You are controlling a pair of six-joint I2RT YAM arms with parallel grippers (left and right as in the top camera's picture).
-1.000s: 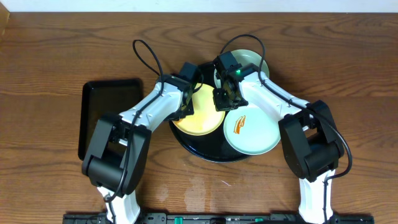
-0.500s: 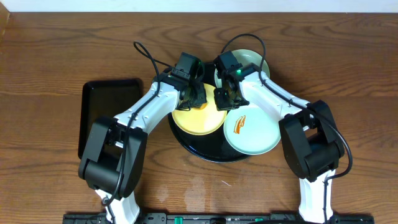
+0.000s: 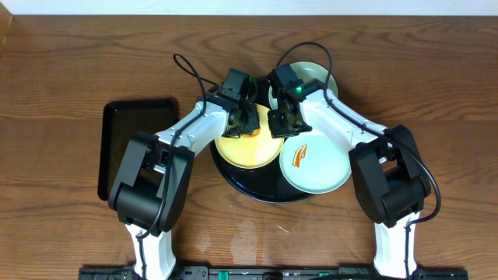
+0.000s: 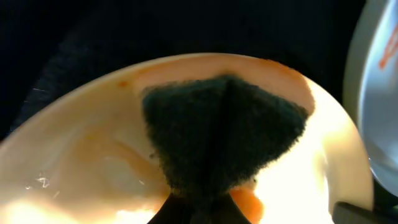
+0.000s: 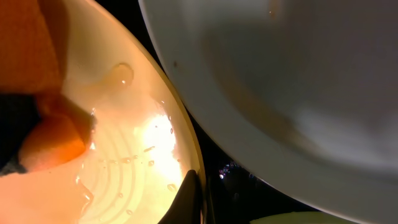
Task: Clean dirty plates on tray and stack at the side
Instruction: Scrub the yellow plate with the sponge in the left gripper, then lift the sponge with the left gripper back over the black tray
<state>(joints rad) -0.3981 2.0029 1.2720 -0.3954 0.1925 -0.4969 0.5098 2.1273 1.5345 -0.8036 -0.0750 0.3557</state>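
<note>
The round black tray (image 3: 258, 191) carries a pale yellow plate (image 3: 247, 149), a mint plate (image 3: 320, 167) with an orange smear, and a second mint plate (image 3: 311, 78) at the back. My left gripper (image 3: 244, 123) is shut on a sponge (image 4: 224, 130), dark green on top and orange underneath. The sponge presses on the wet, orange-streaked yellow plate (image 4: 87, 155). My right gripper (image 3: 282, 124) is shut on that yellow plate's (image 5: 137, 149) right rim, pinched between its fingertips (image 5: 194, 194). The sponge's orange side (image 5: 46, 143) shows at the left of the right wrist view.
A smaller rectangular black tray (image 3: 132, 144) lies on the wooden table left of the round one. The smeared mint plate (image 4: 380, 68) sits close to the right of the yellow plate. A pale plate (image 5: 280, 81) overhangs the right gripper's view.
My left gripper slid the sponge across the yellow plate, away from the table's front and slightly right. The right gripper and the plates stayed where they were.
</note>
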